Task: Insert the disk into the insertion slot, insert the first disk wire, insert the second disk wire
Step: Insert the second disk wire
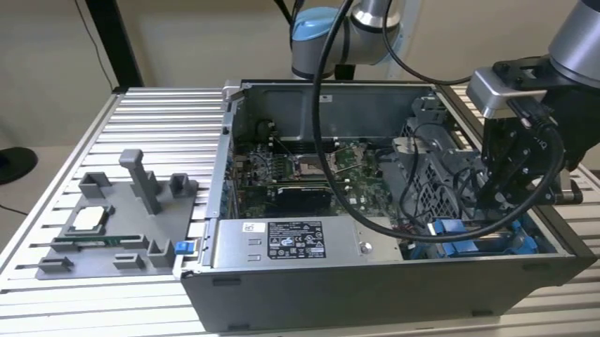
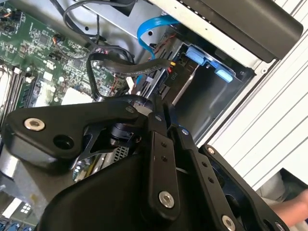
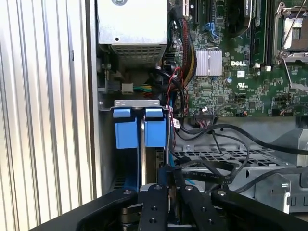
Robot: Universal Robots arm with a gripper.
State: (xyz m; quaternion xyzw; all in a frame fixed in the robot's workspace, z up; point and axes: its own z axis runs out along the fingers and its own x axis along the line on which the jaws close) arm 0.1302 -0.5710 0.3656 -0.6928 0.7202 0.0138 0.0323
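The end effector (image 2: pixel 161 108), fingers pressed together, seemingly on a black wire (image 2: pixel 120 65), hangs low in the case's corner bay, just beside the blue-framed disk (image 3: pixel 139 132) seated in the insertion slot (image 2: pixel 211 103).

Clearance around the drive bay at the lower right of the exterior view.
Black cables (image 1: pixel 440 210) loop across the insertion slot (image 1: pixel 473 239); the perforated cage (image 1: pixel 426 175) crowds one side, the case wall (image 1: pixel 563 232) the other; the motherboard well (image 1: pixel 300 168) lies open.
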